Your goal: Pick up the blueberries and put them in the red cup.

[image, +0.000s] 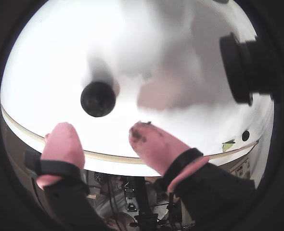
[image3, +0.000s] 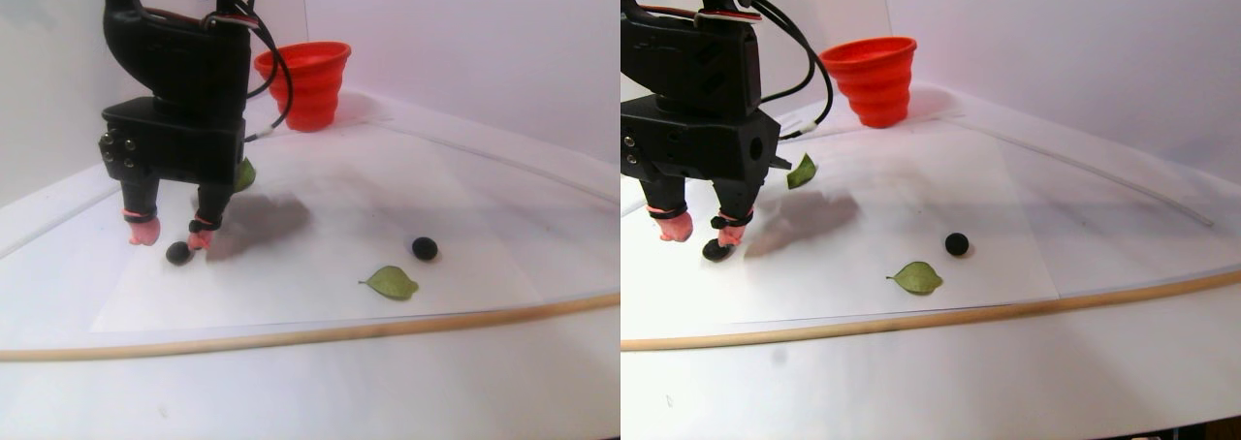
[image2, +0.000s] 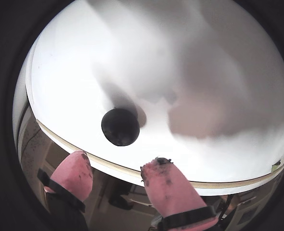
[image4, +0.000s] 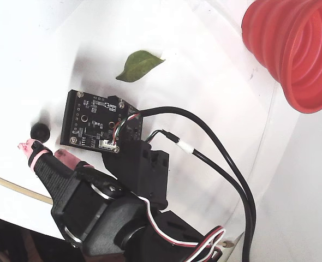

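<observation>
One of the blueberries (image: 98,98) (image2: 120,126) lies on the white sheet just ahead of my open gripper (image: 101,132) (image2: 115,163). The gripper's pink, stained fingertips (image: 62,142) stand to either side of it without touching. In the stereo pair view the gripper (image3: 173,235) hangs low over this berry (image3: 178,254), and a second berry (image3: 424,248) lies farther right. From above, the near berry (image4: 40,131) sits beside the fingertips (image4: 27,146). The red cup (image3: 305,81) (image4: 297,49) stands upright at the back, well away from the gripper.
A green leaf (image3: 391,283) lies near the second berry, and another leaf (image3: 244,175) (image4: 139,64) lies behind the arm. A thin wooden strip (image3: 291,335) edges the sheet in front. Black cables (image4: 204,142) loop off the wrist.
</observation>
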Available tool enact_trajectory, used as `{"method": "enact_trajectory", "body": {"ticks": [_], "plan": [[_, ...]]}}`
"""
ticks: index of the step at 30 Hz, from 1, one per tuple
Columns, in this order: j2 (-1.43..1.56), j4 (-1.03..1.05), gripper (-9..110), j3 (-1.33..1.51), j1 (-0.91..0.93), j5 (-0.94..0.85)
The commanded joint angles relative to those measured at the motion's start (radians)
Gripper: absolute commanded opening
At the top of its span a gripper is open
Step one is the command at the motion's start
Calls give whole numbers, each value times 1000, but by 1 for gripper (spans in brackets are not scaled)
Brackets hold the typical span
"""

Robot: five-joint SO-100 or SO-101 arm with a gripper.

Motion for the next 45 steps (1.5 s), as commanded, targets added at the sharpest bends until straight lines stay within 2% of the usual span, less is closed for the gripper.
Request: {"method": "enact_trajectory", "body": {"ticks": [1, 45], "plan": [[-12, -21, 21, -12, -38, -14], [-153, -87, 15, -140, -34, -14]]}}
